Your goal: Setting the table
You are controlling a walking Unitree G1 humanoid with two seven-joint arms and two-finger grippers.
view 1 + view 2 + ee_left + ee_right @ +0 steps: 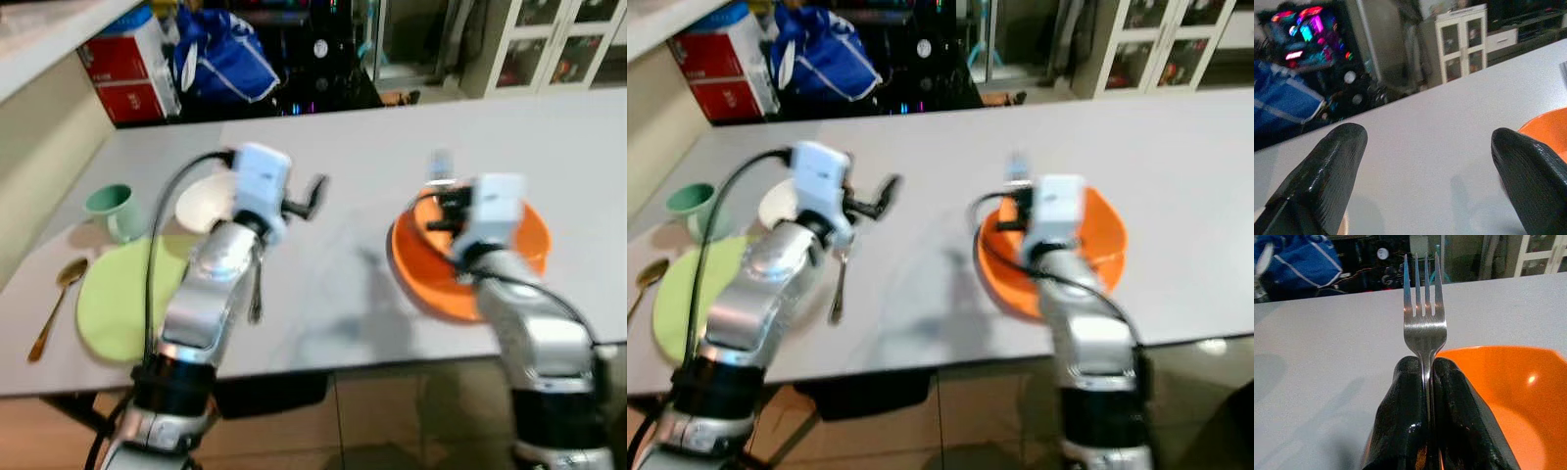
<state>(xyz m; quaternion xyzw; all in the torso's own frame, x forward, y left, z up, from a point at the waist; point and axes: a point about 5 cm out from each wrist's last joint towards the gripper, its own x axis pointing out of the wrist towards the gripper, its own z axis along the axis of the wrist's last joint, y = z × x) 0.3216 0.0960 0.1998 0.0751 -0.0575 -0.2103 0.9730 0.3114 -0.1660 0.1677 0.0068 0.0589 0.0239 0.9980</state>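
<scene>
Surface point(549, 147) is pale grey, w/ place-setting items spread along its near edge. Far left: gold spoon point(54, 304) lies beside a lime-green plate point(113, 304); mint mug point(113, 211) stands just behind the plate, white bowl point(206, 203) next to it. A silver utensil point(837, 289) lies on the surface just right of the plate, partly under the left arm; type unclear.

Left gripper point(1425, 166) hovers over the surface near the white bowl, fingers point(1327, 176) spread wide, nothing between them.

Right of centre: orange bowl point(1508, 396) sits on an orange plate. Right gripper point(1429, 382) is above its near-left rim, fingers pinched tight on the handle of a silver fork point(1424, 318), tines pointing away from the wrist, over the grey top beyond the bowl.

Bkgd beyond the far edge: red-and-white box point(122, 64), blue bag point(225, 54), white glass-door cabinets point(558, 44).
</scene>
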